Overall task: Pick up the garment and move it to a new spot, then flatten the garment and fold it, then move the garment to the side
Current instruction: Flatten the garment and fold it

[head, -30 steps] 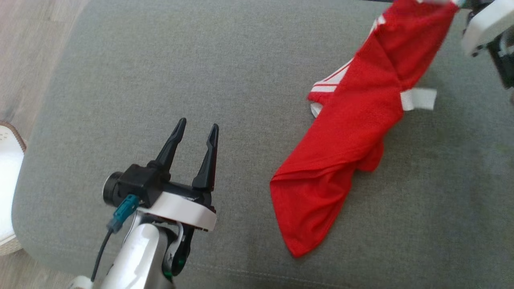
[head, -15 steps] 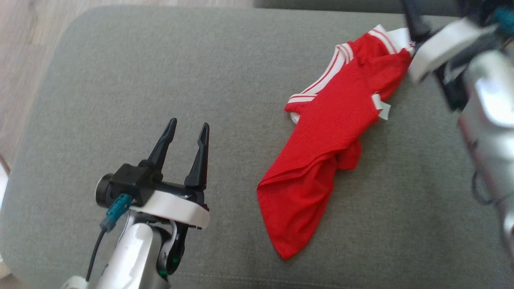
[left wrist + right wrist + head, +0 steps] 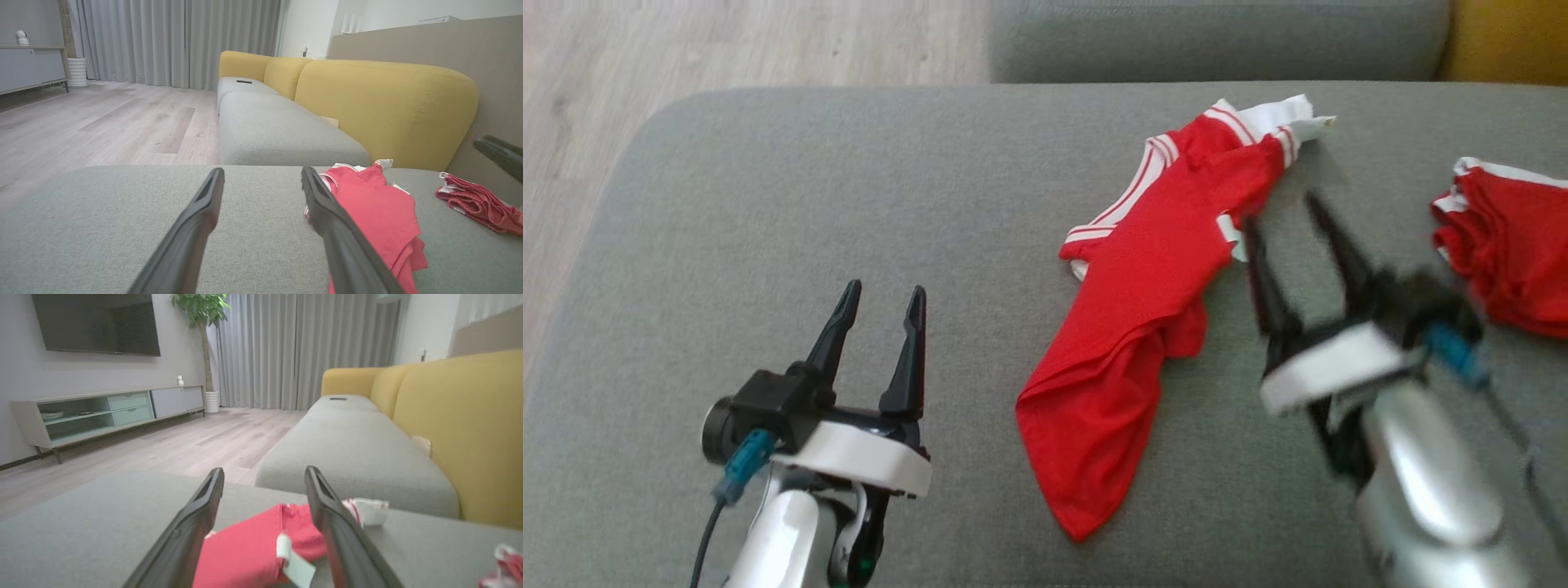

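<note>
The red garment (image 3: 1135, 310) with white striped trim lies crumpled in a long strip on the grey seat cushion (image 3: 768, 204), its white-trimmed end farthest from me. It also appears as the garment (image 3: 380, 212) and the garment (image 3: 245, 551). My right gripper (image 3: 1282, 214) is blurred, open and holding nothing, just to the right of the garment's upper part. In its own view the right gripper (image 3: 264, 470) points over the garment's far end. My left gripper (image 3: 882, 287) stands open at the lower left, well clear of the cloth; the left gripper (image 3: 262, 171) has only cushion between its fingers.
A second red cloth (image 3: 1511, 261) lies bunched at the cushion's right edge, also seen as the cloth (image 3: 478, 202). A yellow backrest (image 3: 388, 106) runs along the right. Another grey seat cushion (image 3: 1217, 37) lies beyond, and wooden floor (image 3: 727, 49) is to the left.
The right gripper has opened and let go of the garment's raised end, which dropped onto the cushion. That arm came down beside the garment. The head camera tilted up.
</note>
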Controlling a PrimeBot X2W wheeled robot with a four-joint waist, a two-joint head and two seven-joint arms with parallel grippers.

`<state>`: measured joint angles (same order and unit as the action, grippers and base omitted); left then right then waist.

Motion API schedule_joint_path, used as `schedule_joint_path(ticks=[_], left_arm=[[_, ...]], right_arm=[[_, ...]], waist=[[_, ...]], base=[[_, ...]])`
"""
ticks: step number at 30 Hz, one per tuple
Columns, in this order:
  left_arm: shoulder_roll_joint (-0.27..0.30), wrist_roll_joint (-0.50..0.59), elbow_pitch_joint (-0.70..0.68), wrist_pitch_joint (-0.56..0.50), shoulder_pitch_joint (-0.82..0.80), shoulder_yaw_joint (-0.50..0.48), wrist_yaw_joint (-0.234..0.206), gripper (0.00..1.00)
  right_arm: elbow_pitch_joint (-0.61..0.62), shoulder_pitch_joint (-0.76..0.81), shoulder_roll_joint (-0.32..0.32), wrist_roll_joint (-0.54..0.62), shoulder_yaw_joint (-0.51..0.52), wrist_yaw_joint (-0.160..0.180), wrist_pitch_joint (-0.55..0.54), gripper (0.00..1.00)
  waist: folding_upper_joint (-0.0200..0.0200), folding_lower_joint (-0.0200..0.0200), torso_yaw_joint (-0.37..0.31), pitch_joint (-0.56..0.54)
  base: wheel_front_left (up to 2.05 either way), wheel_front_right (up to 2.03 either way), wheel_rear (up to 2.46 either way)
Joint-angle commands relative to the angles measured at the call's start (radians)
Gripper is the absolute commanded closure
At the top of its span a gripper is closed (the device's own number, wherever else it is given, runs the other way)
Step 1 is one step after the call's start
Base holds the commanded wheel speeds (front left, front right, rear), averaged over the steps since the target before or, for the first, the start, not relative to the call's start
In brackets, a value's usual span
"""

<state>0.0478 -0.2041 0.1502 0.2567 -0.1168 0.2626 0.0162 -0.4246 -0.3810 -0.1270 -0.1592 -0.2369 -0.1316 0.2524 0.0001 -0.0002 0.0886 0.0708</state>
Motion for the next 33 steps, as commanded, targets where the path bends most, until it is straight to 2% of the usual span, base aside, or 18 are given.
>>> schedule_joint_path(ticks=[1, 7, 13, 25, 33], left_arm=[[0.002, 0.008, -0.039, 0.005, -0.021, -0.043, -0.006, 0.0], [0.002, 0.012, -0.034, 0.005, 0.006, -0.044, -0.001, 0.0], [0.002, 0.014, -0.028, 0.005, 0.012, -0.039, 0.002, 0.0], [0.002, 0.01, -0.027, 0.005, 0.0, -0.02, 0.005, 0.0], [0.002, 0.011, -0.02, 0.005, -0.027, 0.004, 0.011, 0.0]], right_arm=[[0.054, 0.019, 0.026, 0.008, -0.003, 0.001, 0.009, 0.0], [0.118, 0.173, 0.07, 0.015, 0.027, 0.001, 0.009, 0.0], [0.128, 0.217, 0.076, -0.004, 0.006, 0.001, 0.009, 0.0], [0.114, 0.179, 0.077, -0.014, 0.022, 0.001, -0.013, 0.0], [-0.022, 0.068, 0.077, -0.147, 0.078, 0.001, -0.071, 0.0]], waist=[[-0.0001, 0.0002, -0.011, -0.011], [-0.0001, 0.0002, -0.03, -0.018], [-0.0001, 0.0002, -0.037, -0.017], [-0.0001, 0.0002, -0.015, 0.007], [-0.0001, 0.0002, 0.033, 0.054]], base=[[0.0, 0.0, 0.0], [0.0, 0.0, 0.0], [0.0, 0.0, 0.0], [0.0, 0.0, 0.0], [0.0, 0.0, 0.0]])
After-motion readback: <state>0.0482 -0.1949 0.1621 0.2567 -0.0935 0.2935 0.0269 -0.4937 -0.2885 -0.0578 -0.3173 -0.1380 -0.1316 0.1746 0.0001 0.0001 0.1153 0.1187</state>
